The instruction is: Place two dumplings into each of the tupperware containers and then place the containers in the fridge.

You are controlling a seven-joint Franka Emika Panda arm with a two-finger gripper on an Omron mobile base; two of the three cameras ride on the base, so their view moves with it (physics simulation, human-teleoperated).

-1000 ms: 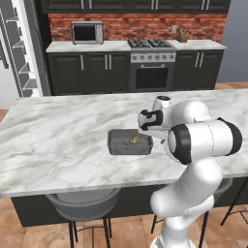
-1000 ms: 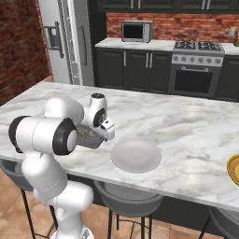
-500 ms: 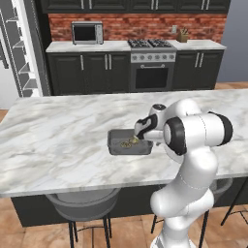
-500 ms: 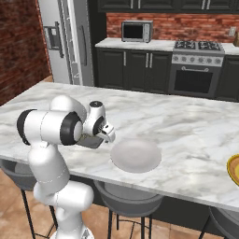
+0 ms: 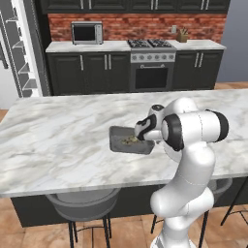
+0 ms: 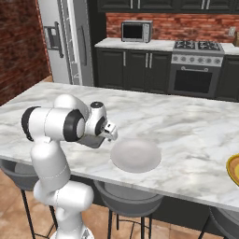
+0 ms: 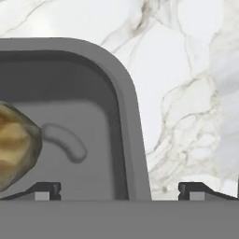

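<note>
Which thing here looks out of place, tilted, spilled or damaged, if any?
Nothing stands out. The grey tray lies flat on the counter with a dumpling inside it, nothing spilled beside it. The open pincer straddles the tray's rim. The white plate sits flat.

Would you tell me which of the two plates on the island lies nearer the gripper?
The plain white plate, just beside the open gripper; the yellow-rimmed plate lies far beyond it, at the picture's edge.
</note>
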